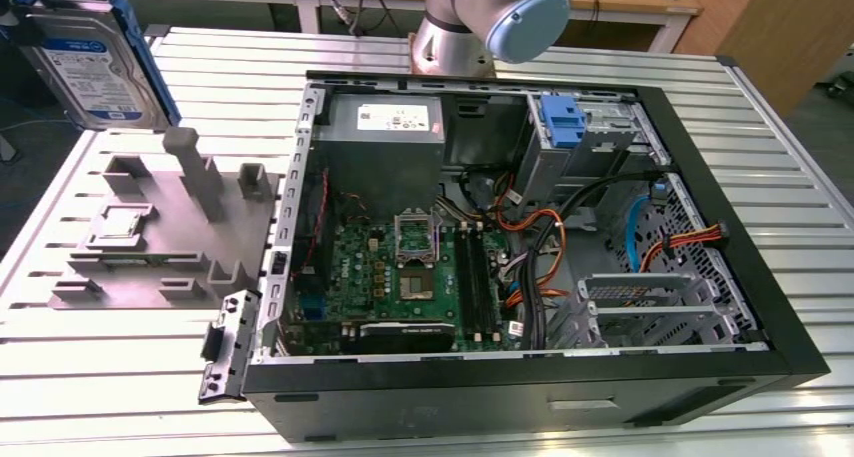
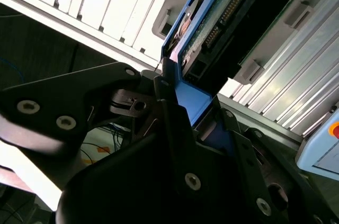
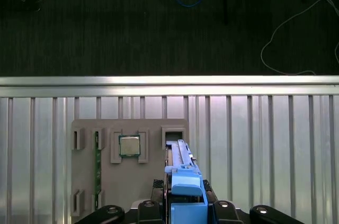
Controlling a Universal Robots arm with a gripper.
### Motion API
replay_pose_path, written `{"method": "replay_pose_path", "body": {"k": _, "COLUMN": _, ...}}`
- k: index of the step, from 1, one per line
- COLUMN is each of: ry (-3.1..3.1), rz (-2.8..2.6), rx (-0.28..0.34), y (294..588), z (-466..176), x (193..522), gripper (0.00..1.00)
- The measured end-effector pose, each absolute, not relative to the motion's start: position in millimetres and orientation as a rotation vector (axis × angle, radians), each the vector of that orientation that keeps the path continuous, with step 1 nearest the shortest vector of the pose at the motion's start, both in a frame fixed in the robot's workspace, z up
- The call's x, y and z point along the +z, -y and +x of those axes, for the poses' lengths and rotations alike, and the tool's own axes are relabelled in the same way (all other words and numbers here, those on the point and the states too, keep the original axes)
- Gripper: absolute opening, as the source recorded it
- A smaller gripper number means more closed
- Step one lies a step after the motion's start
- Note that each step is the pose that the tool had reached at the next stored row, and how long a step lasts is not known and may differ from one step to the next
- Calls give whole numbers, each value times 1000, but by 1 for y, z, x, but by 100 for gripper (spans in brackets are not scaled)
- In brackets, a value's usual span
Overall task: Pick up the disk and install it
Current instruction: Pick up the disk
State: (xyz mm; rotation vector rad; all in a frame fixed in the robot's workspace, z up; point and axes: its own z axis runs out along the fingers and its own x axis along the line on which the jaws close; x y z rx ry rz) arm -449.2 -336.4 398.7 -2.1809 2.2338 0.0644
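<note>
At the exterior view's far left, raised over the bench (image 1: 801,177):

Item 1, the disk (image 1: 83,62). Silver-grey drive with a white-and-blue label in a blue carrier. It is held on edge, tilted, and touches no surface. In the first wrist view its blue edge (image 3: 183,181) hangs above the grey fixture plate (image 3: 153,181).

Item 2, the gripper (image 2: 180,102). The 2 jaws are pinching the disk's blue carrier, 1 on each face. The disk's long axis runs straight out from the jaws, away from the wrist, with the connector end (image 2: 228,7) nearest the wrist.

Item 3, the computer case (image 1: 507,392). It lies open on its side, well apart from the disk and toward the exterior view's right. The metal drive cage (image 1: 654,312) sits in its near right corner, and a blue latch piece (image 1: 566,122) stands at its far side.

Item 4, contents of the fixture plate: 1 processor chip (image 3: 129,145) and 1 green memory stick (image 3: 97,163), each seated in its own recess.

Status, as judged: the disk is picked up but not yet installed.
</note>
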Motion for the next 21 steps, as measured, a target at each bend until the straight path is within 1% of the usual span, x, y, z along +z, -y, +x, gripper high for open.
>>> {"method": "replay_pose_path", "body": {"k": 9, "ry": -2234, "rz": -2181, "rx": 64, "y": 336, "z": -449, "x": 405, "gripper": 36}}
{"method": "replay_pose_path", "body": {"k": 21, "ry": -2234, "rz": -2181, "rx": 64, "y": 336, "z": -449, "x": 429, "gripper": 36}}
